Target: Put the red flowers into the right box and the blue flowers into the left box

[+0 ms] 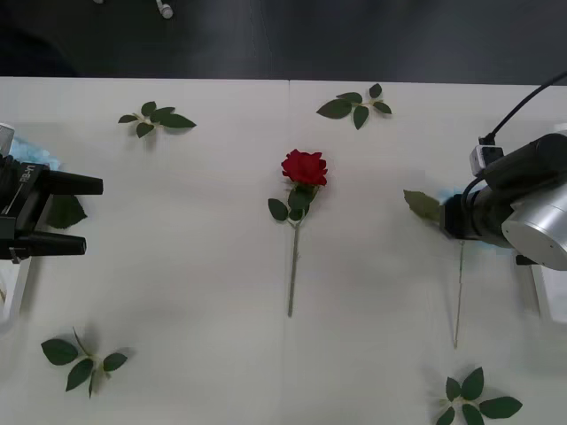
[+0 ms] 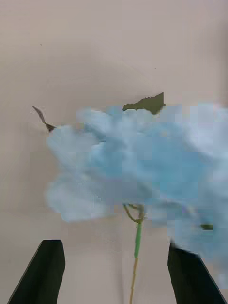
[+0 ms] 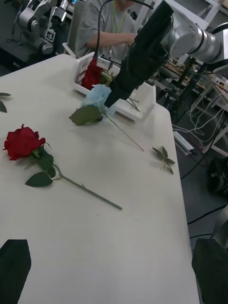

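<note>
A: What's the biggest thing in the front view?

B: The white table (image 1: 195, 292), which spans the frame below the dark band at the top. At the right edge sits the right arm (image 1: 532, 208), and the edge of the right box (image 1: 547, 297) shows just beneath it. In the left wrist view that box (image 3: 142, 102) has red blooms inside at its far end.

A: And the grippers?

B: The left gripper (image 1: 75, 215) is at the left edge, middle height, its black fingers spread apart with nothing between them. The right gripper (image 2: 116, 270) hangs over a blue flower (image 2: 137, 166); its fingers stand apart at either side of the green stem, not closed on it.

A: Where does that blue flower lie?

B: On the table just beside the right box; in the front view a leaf (image 1: 423, 204) pokes out left of the arm and the stem (image 1: 458, 297) runs down the frame.

A: Any red ones?

B: One red flower (image 1: 304, 167) lies at the centre, bloom up, stem pointing down. Loose leaf sprigs (image 1: 158, 119) sit at the upper left, the top just right of centre, the lower left and the lower right.
</note>
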